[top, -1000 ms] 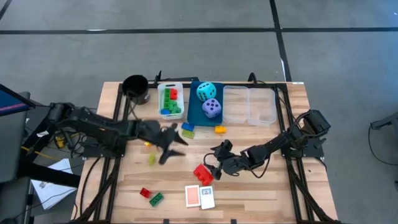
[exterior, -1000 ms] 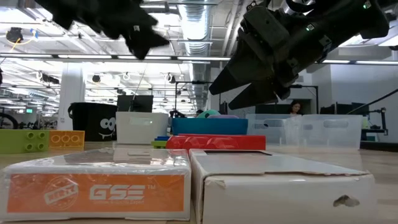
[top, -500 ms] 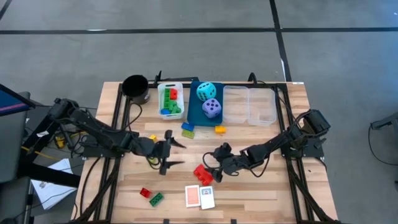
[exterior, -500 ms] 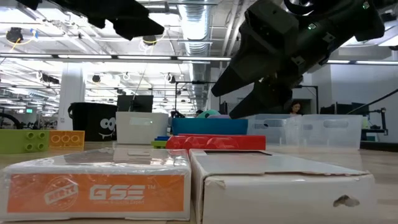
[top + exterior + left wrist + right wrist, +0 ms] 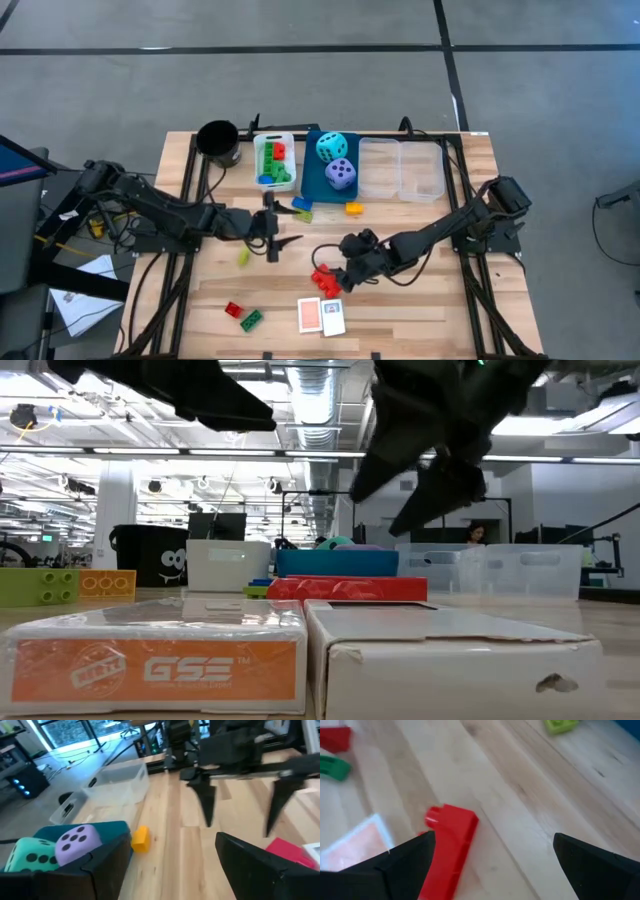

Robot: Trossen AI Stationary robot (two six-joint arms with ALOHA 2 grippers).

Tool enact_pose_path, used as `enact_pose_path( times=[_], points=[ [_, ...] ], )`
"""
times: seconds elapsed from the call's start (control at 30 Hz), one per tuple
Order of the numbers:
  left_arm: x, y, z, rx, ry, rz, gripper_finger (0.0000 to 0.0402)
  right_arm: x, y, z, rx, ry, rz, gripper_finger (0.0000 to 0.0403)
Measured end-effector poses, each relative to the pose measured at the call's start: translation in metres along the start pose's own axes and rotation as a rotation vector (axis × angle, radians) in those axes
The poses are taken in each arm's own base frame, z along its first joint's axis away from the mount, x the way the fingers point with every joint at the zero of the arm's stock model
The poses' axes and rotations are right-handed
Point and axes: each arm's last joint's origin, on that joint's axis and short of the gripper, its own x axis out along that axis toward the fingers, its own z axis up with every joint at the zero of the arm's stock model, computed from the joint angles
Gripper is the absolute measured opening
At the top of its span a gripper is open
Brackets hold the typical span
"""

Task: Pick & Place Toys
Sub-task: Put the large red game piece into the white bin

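High view first: take the red brick (image 5: 322,277) as the landmark. It lies on the bare wood toward the front of the table (image 5: 420,300), just behind the two cards (image 5: 321,316), and the right gripper (image 5: 336,275) hangs directly beside it, jaws spread wide with nothing between them. In the right wrist view the red brick (image 5: 447,851) sits off to one side of the gap between the fingers (image 5: 400,870), not centred, and its long axis runs roughly along the line of the fingers, not across it. Judged from that, the right arm must shift sideways until the brick's narrow width sits between the jaws before it comes down.

The left gripper (image 5: 271,227) is farther from the red brick, up and to the left of it, jaws also apart and empty, with a yellow-green brick (image 5: 243,256) on the wood near it. The right arm is clearly the nearer one. Farther behind the red brick stand the white bin (image 5: 273,161) with bricks and the blue bin (image 5: 312,172) with two dice.
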Motion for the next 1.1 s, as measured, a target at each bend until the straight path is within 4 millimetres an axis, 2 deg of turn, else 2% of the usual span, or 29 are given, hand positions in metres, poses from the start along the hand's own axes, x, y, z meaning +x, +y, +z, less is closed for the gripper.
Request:
enact_pose_path(
  times=[0.33,0.47,0.53,0.6,0.67,0.87,1.1],
  points=[
    [0.0,0.0,-0.002,-0.002,0.024,-0.004,0.0286,0.0,0.006,0.001,0.018,0.065,0.064,0.0397],
    [0.0,0.0,-0.002,-0.005,0.018,-0.003,0.0286,0.011,0.009,-0.007,-0.005,0.131,0.055,0.0397],
    [0.0,0.0,-0.002,-0.006,0.016,-0.003,0.0286,0.021,0.019,-0.007,-0.001,0.149,0.084,0.0397],
    [0.0,0.0,-0.001,-0.011,0.007,-0.002,0.0286,0.029,0.015,-0.014,-0.044,0.221,-0.004,0.0397],
    [0.0,0.0,-0.001,-0.009,0.013,-0.003,0.0286,0.04,0.024,-0.009,-0.039,0.218,-0.005,0.0397],
    [-0.002,0.001,0.0,-0.01,0.013,-0.002,0.0286,0.054,0.039,0.004,-0.097,0.288,-0.085,0.0397],
    [-0.006,0.003,0.0,-0.061,0.022,-0.003,0.0286,0.071,0.061,0.014,-0.172,0.33,-0.03,0.0397]
  ],
)
